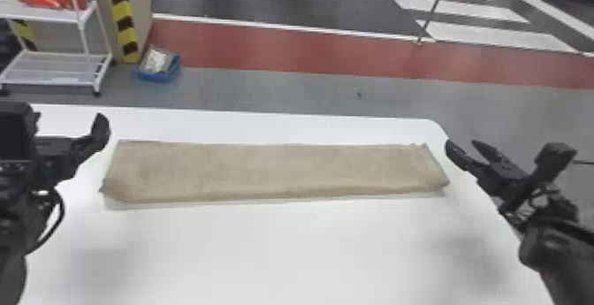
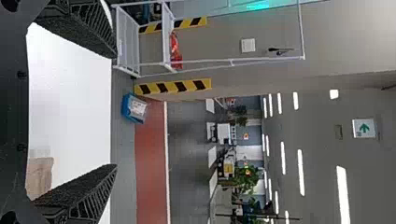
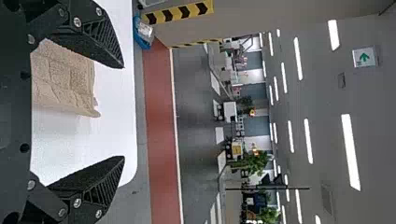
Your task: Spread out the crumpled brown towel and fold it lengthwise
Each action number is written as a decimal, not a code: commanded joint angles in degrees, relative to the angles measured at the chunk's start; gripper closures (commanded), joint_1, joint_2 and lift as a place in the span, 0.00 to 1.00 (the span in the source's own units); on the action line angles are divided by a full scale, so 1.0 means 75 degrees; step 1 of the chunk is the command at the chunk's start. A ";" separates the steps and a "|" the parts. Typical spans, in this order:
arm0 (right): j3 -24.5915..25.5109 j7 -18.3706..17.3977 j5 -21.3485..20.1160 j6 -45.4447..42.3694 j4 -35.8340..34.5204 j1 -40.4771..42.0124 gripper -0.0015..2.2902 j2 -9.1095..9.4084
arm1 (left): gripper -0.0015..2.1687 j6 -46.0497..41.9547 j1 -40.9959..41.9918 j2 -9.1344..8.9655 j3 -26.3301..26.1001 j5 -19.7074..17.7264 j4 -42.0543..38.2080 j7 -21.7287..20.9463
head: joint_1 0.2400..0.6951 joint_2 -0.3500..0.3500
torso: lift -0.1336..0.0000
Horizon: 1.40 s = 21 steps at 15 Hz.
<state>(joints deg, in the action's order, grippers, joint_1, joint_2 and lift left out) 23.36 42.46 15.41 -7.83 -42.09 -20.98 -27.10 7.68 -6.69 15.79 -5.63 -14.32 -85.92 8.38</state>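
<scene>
Across the white surface [image 1: 283,246], from left, the left tool [image 2: 116,110] is wide open and empty near the towel [image 1: 274,167], which lies as one long flat strip between both tools and looks light, soft and limp, so each short end seems best for pinching, all layers together. At right, the right tool [image 3: 123,112] is also spread wide, holding nothing; the head view gives the strip's whole length, while the right wrist view shows small wrinkles near its end.
</scene>
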 commanded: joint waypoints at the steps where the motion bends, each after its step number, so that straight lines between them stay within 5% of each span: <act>1: 0.0014 0.0081 -0.0004 0.0710 -0.0260 0.0125 0.10 -0.0148 | 0.03 0.1128 0.0459 0.0097 0.0435 -0.0540 -0.0755 -0.0262 | 0.96 0.19 | 0.07; 7: 0.0178 0.0796 -0.0203 0.1976 -0.0599 0.0735 0.10 -0.0570 | 0.05 0.3261 0.1092 0.0144 0.1138 -0.1349 -0.1587 -0.1105 | 1.00 0.17 | 0.07; 21: -0.0514 0.1651 -0.1211 0.2679 -0.0447 0.0313 0.26 -0.0464 | 0.10 0.3401 0.1807 0.0168 0.1150 -0.1396 -0.2231 -0.1785 | 1.00 0.17 | 0.07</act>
<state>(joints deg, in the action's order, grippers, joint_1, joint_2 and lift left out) 19.35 54.82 6.35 12.03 -45.44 -18.67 -30.60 33.12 5.92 16.97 2.91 -24.69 -101.58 -4.89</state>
